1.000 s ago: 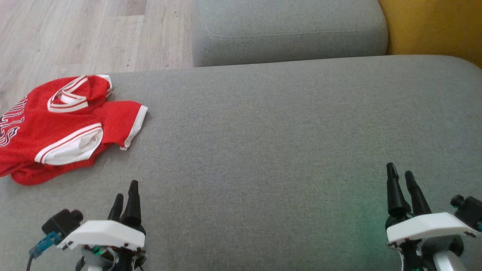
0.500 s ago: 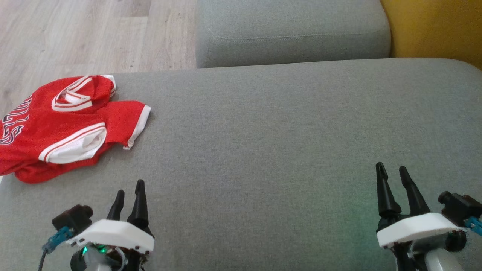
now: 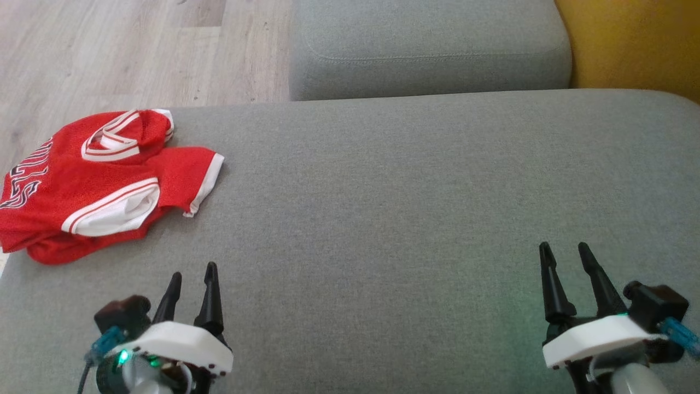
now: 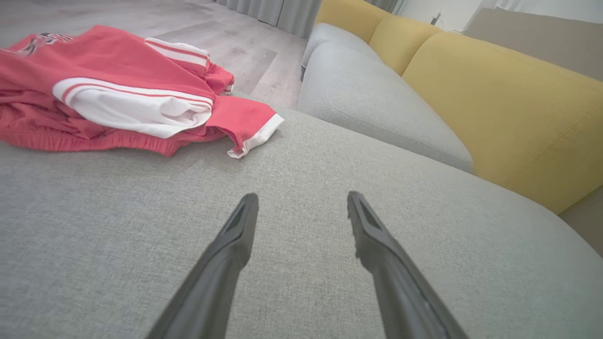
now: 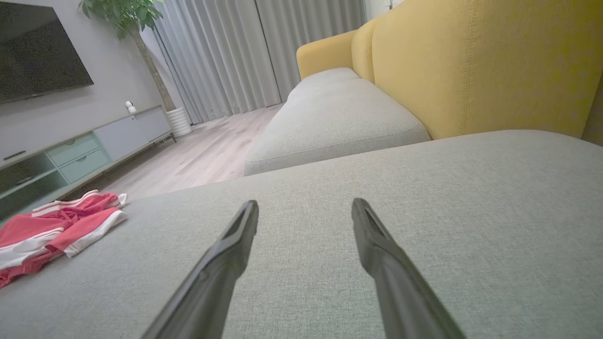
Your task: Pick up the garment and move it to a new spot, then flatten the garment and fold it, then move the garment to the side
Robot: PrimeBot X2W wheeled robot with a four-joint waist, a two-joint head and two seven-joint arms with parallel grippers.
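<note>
So the crumpled red mesh jersey with white-striped trim [image 3: 93,186] is lying bunched up at the far left corner of the wide grey fabric sofa cushion [image 3: 383,191], one white-edged sleeve sticking out toward 3 o'clock. Nothing is touching it.

The left gripper [image 3: 193,271] is hanging over the near edge of the cushion with its two long dark fingers spread wide and nothing between them. From where it's sitting, the jersey is lying off at about 11 o'clock, near but clearly apart, with a strip of bare grey fabric in between. Through the left wrist camera the left gripper's fingers [image 4: 245,221] are pointing across bare cushion, and the jersey is sitting up at 10 o'clock of them.

The right gripper [image 3: 564,246] is parked over at the other end of the near edge, jaws also standing wide and empty. For that one the jersey is well apart, way out at roughly 10 o'clock across the whole cushion; in its own wrist camera the red heap is showing low at 9 o'clock.

Past the big cushion, at 12 o'clock, a second grey seat cushion [image 3: 426,49] is butting up against it, with a mustard yellow sofa back [image 3: 629,44] at 1 o'clock and pale wood-plank floor [image 3: 109,54] at 11.
</note>
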